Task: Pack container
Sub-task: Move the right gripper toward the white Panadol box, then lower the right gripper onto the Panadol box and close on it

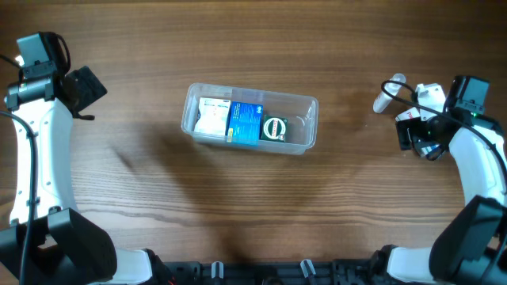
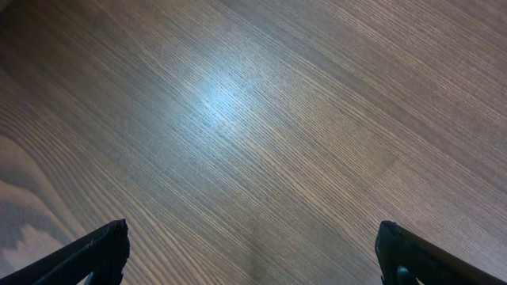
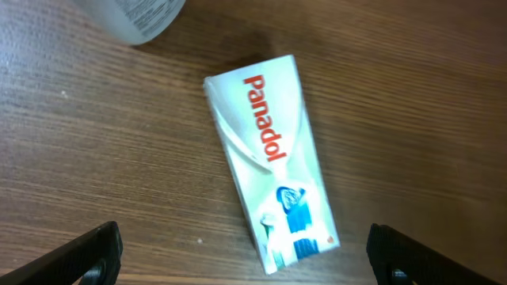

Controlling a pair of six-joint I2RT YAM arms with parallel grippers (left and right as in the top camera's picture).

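Container (image 1: 310, 107) sits mid-scene on the table (image 2: 238, 119), three items inside and room at its right end. Our left gripper (image 2: 252, 249) is spread wide and empty over bare wood at the left. Our right gripper (image 3: 242, 241), also wide and empty, hangs over the Panadol box (image 3: 269, 158) at the right, with a bottle (image 3: 146, 16) just beyond. We judge the grab comes next: turn the wrist square to the skewed box, pinch its narrow sides and stay off the bottle.
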